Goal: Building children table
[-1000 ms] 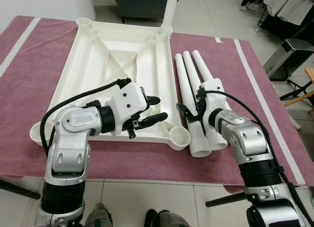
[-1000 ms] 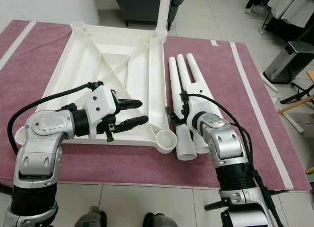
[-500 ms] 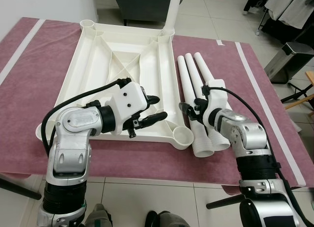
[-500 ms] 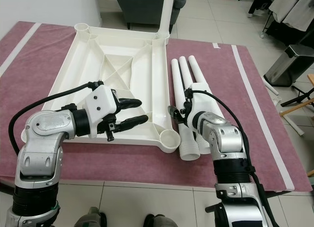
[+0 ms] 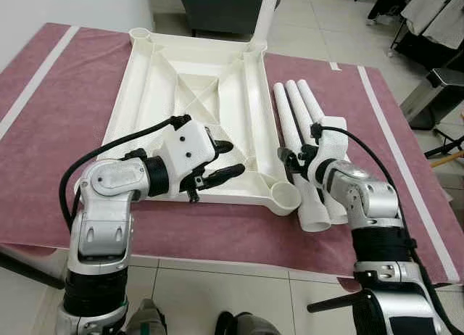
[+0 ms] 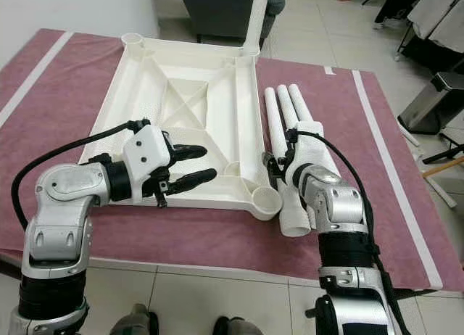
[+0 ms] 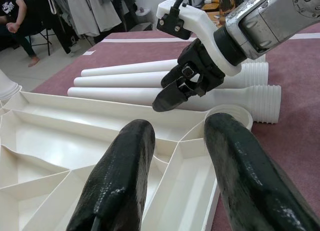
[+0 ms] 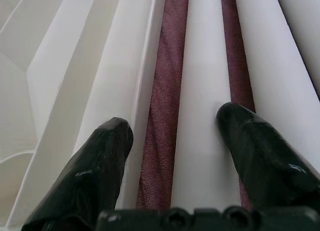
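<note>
On the maroon mat (image 5: 58, 125), just right of the upturned white tabletop (image 5: 196, 96), three loose white table legs (image 5: 301, 132) lie side by side, and the right tool (image 5: 290, 164) hangs spread over the leftmost leg (image 8: 202, 116), one finger on that leg's far side and the other above the tabletop's right rail (image 6: 250, 117). To grip cleanly it should, I judge, shift slightly right so both fingers straddle the leg alone, then settle lower before closing, since the tube is smooth and may roll. The left tool (image 5: 217, 161) hovers parted and empty inside the tabletop's near right part, close to the empty corner socket (image 5: 285, 197). Room is tight: the rail runs just beside the leg, the next leg presses close on its right, and the two tools stand near each other, so lifting straight up looks safest. One leg (image 6: 255, 16) already stands in the far right socket.
</note>
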Available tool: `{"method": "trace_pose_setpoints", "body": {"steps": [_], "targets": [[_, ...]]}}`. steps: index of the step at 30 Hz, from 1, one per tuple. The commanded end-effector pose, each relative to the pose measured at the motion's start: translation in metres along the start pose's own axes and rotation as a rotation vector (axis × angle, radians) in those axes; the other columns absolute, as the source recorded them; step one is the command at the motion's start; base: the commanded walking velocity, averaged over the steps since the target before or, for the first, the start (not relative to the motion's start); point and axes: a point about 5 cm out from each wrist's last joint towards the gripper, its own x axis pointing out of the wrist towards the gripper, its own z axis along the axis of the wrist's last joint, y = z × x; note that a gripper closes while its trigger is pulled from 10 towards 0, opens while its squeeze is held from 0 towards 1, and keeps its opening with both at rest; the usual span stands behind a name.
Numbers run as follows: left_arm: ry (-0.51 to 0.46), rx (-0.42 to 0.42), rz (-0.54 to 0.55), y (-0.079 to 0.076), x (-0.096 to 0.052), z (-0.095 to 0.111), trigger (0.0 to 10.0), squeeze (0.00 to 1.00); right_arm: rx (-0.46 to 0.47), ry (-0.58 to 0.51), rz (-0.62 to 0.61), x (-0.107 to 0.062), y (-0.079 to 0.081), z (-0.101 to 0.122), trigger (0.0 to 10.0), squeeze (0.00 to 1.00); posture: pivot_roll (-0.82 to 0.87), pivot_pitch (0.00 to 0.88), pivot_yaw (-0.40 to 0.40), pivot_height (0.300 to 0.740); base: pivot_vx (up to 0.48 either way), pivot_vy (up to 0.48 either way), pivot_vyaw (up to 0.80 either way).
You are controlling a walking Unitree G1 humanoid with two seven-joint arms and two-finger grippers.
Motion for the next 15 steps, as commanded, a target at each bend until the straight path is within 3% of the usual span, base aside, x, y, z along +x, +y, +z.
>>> {"method": "trace_pose_setpoints", "body": {"steps": [1, 6, 9, 10, 13, 15], "targets": [[0.006, 0.001, 0.288, 0.012, -0.001, -0.001, 10.0, 0.00, 0.113, 0.229, -0.138, 0.000, -0.025, -0.053, 10.0, 0.00, 0.08, 0.154, -0.059, 0.740, 0.000, 0.000, 0.00], [0.013, 0.000, 0.287, 0.011, -0.002, -0.003, 10.0, 0.00, 0.165, 0.176, -0.179, 0.001, -0.031, -0.051, 10.0, 0.00, 0.09, 0.152, -0.061, 0.740, 0.000, 0.000, 0.00], [0.019, 0.000, 0.289, 0.011, -0.002, -0.004, 10.0, 0.00, 0.139, 0.057, -0.130, -0.001, -0.030, -0.037, 10.0, 0.00, 0.09, 0.151, -0.061, 0.740, 0.000, 0.000, 0.00], [0.024, -0.001, 0.289, 0.010, -0.003, -0.005, 10.0, 0.00, 0.135, -0.042, -0.057, -0.004, -0.028, -0.025, 10.0, 0.00, 0.09, 0.151, -0.061, 0.740, 0.000, 0.000, 0.00], [0.025, -0.001, 0.289, 0.010, -0.003, -0.005, 10.0, 0.00, 0.139, -0.061, -0.036, -0.006, -0.027, -0.022, 10.0, 0.00, 0.09, 0.151, -0.061, 0.740, 0.000, 0.000, 0.00], [0.028, -0.001, 0.289, 0.009, -0.003, -0.006, 10.0, 0.00, 0.193, -0.084, -0.011, -0.008, -0.029, -0.020, 10.0, 0.00, 0.09, 0.154, -0.061, 0.740, 0.000, 0.000, 0.00]]}}
